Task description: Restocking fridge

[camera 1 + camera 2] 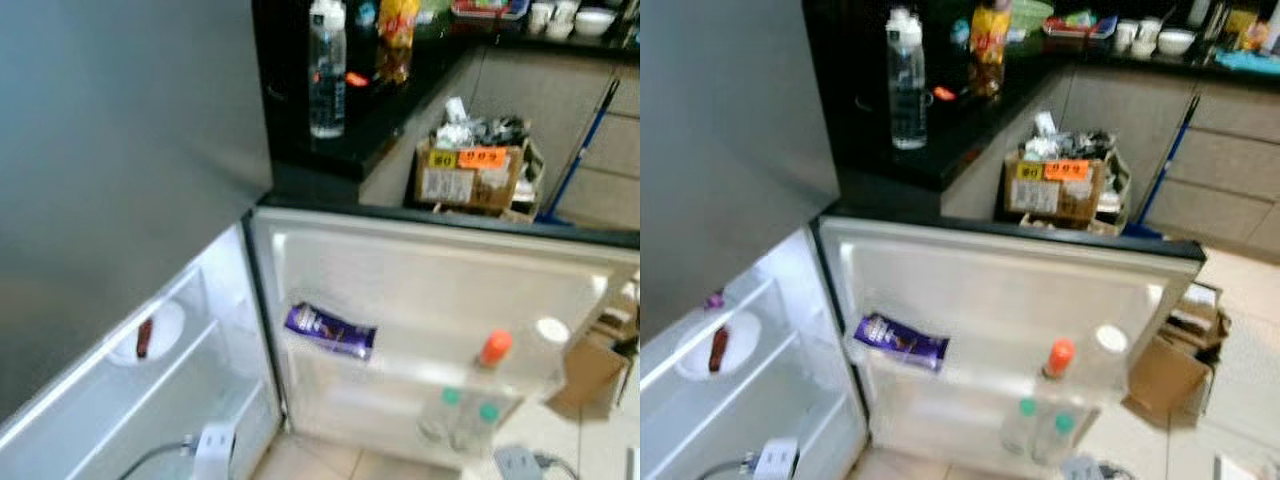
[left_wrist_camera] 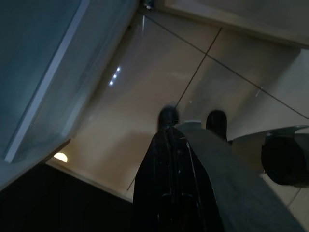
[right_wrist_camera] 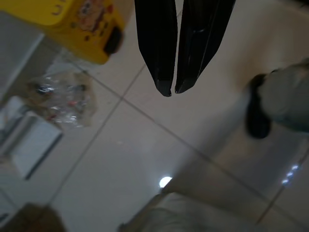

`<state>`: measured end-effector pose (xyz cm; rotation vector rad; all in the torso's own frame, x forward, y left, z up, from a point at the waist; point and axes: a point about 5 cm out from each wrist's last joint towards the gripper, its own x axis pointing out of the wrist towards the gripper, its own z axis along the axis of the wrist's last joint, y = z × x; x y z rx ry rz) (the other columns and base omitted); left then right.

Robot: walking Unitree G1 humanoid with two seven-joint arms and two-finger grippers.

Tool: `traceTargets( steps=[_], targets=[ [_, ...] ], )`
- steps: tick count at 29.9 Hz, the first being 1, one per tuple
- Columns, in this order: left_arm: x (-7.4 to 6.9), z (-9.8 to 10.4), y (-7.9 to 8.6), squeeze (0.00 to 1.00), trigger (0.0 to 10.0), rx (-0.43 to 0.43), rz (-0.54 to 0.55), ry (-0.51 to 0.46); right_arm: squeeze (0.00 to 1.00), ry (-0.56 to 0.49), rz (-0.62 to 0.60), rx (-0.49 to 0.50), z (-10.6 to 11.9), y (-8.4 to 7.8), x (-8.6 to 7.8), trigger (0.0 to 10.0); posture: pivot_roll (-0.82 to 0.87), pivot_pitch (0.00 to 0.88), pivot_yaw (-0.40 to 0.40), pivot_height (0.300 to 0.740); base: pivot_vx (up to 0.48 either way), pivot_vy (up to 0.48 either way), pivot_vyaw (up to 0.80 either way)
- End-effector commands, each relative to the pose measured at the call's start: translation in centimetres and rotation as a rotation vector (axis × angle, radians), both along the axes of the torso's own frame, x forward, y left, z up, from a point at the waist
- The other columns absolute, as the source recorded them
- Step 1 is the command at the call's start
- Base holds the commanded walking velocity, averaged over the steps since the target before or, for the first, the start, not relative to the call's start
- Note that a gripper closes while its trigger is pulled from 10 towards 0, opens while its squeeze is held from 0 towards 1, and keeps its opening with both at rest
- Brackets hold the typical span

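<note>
Door bottles: two clear bottles w/ green caps (image 1: 462, 412) standing in lowest shelf of open fridge door (image 1: 440, 300), just below an orange-capped bottle (image 1: 492, 352) and a white-capped one (image 1: 549, 335), all upright.
Purple packet: purple snack packet (image 1: 330, 331) lying tilted on door shelf, near hinge side, apart from bottles.
Fridge interior: fridge compartment (image 1: 150, 400) standing open at robot's left; white plate (image 1: 150, 330) w/ a dark red item (image 1: 144, 338) sitting on upper shelf.
Counter: black counter (image 1: 370, 110) running behind door; clear water bottle (image 1: 327, 70) standing upright on it, yellow-red packet (image 1: 397, 40) near it, bowls and cups further back.
Floor items: cardboard box w/ orange labels (image 1: 470, 172) sitting on floor past door, blue-handled mop (image 1: 580, 150) leaning beside it; smaller brown box (image 1: 590, 365) sitting by door's free edge.
L gripper: left gripper (image 2: 170, 159) hanging idle over tiled floor, fingers pressed together.
R gripper: right gripper (image 3: 172, 89) hanging over tiles, tips nearly touching, holding nothing; yellow container (image 3: 79, 24) and clear plastic bag (image 3: 60, 99) lying on floor beyond.
</note>
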<state>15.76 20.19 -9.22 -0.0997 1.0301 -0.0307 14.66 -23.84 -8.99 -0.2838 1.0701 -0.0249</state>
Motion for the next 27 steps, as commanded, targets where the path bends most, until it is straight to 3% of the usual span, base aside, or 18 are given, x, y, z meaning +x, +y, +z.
traceTargets(
  steps=[1,10,18,27],
  targets=[
    [0.0,0.0,-0.1,0.00,10.0,0.004,-0.023,0.011,0.00,0.016,-0.026,0.001,-0.2,-0.2,-0.7,10.0,-0.06,0.000,0.009,0.740,0.000,-0.472,0.00],
    [0.1,-0.1,-0.7,0.00,10.0,-0.010,-0.028,0.007,0.00,0.024,-0.032,0.004,-0.2,-0.6,-0.9,10.0,-0.05,0.000,-0.004,0.740,0.000,-0.479,0.00],
    [-0.8,-0.4,-0.3,0.00,10.0,-0.006,-0.019,0.032,0.00,0.015,-0.010,0.035,-0.1,-0.6,-0.8,10.0,-0.05,0.000,-0.016,0.740,0.000,-0.480,0.00],
    [-1.8,-0.6,0.4,0.00,10.0,0.008,-0.013,0.057,0.00,0.019,0.012,0.059,-0.1,-0.4,-0.8,10.0,-0.06,0.000,-0.019,0.740,0.000,-0.475,0.64]
  ],
)
